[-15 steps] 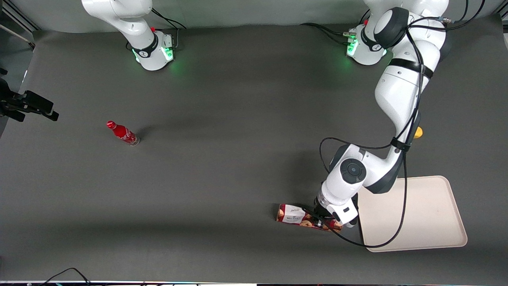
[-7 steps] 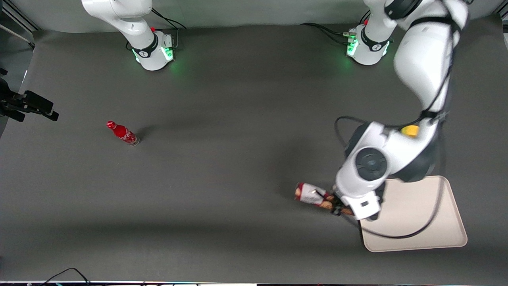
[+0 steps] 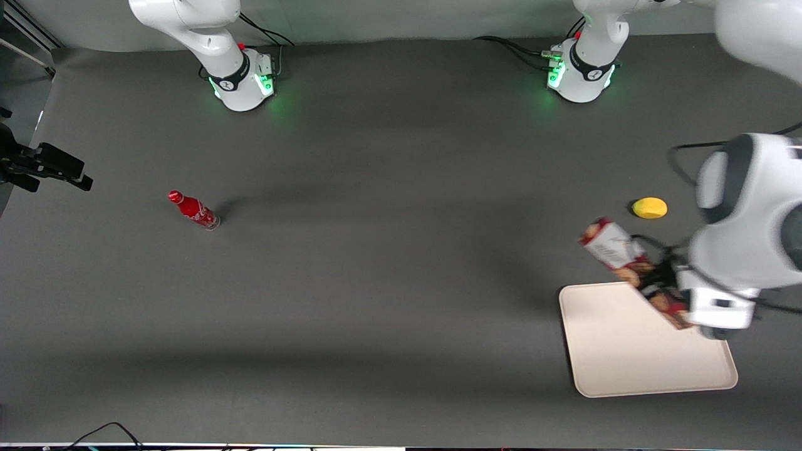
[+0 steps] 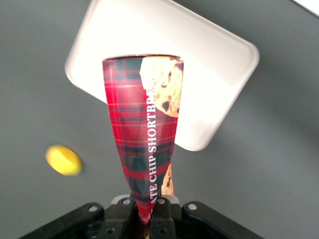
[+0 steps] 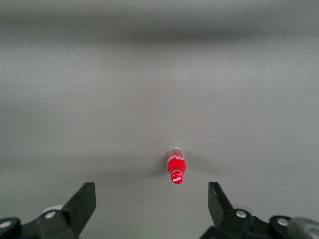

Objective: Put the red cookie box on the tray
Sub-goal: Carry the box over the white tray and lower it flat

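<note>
Box position: I have the red cookie box (image 3: 633,269) lifted clear of the tabletop (image 3: 376,282). It hangs at a slant, one end over the tray's rim nearest the arm bases, the labelled end out above bare tabletop.
Gripper: The gripper (image 4: 145,211) sits near the box's middle, above the tray toward the working arm's end of the tabletop.
Jaws: Closed around the middle of the box, pinching its two broad faces.
Tray: The tray (image 3: 626,351) lies flat with nothing on it, directly below the hanging box (image 4: 142,134) as the wrist camera shows it.
Handling, weight: I judge the carton light; it hangs from a grip near its middle without visible sag.
Handling, stiffness: Thin card, stiff along its length, likely to crush under hard squeeze.
Handling, surface: Printed card looks smooth, so it may slip or swing in the grip.
Grip point: The present hold is near the middle; a hold at one end would swing more.
Nearby items: A yellow lemon-like object (image 3: 650,207) lies near the box's labelled end; a small red bottle (image 3: 193,210) stands well apart, toward the parked arm's end.
</note>
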`<state>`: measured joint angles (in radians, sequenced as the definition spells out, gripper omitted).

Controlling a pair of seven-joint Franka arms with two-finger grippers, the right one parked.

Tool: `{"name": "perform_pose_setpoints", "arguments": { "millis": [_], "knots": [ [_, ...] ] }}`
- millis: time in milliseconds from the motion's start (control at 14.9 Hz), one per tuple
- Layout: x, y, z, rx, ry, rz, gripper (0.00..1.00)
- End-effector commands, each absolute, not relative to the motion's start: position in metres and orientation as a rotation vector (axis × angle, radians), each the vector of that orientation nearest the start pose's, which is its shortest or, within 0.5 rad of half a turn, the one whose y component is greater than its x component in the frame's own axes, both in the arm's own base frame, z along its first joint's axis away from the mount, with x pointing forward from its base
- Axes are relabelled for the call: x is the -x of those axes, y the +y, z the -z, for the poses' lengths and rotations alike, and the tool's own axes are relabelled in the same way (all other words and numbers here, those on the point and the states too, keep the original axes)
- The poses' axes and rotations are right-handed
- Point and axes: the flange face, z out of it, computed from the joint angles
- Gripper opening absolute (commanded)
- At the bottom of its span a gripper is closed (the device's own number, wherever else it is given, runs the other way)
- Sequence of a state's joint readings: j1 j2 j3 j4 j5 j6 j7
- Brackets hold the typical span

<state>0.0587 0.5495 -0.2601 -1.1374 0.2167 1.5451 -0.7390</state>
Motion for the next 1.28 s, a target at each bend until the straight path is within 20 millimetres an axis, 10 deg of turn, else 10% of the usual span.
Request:
{"name": "perform_pose_setpoints", "arguments": {
  "millis": [0,337,740,1010,1077,1212],
  "knots": [
    [-0.702,0.022,-0.479,2.988,-0.362,-0.197,0.00],
    [-0.728,0.136,-0.419,3.001,-0.025,-0.100,0.00],
    [-0.764,0.152,-0.286,3.014,0.067,0.066,0.00],
    [-0.766,0.162,-0.253,2.997,0.063,0.107,0.00],
    [-0.767,0.163,-0.250,2.994,0.057,0.133,0.99],
    [-0.765,0.164,-0.257,3.002,0.043,0.107,1.00]
  ]
}}
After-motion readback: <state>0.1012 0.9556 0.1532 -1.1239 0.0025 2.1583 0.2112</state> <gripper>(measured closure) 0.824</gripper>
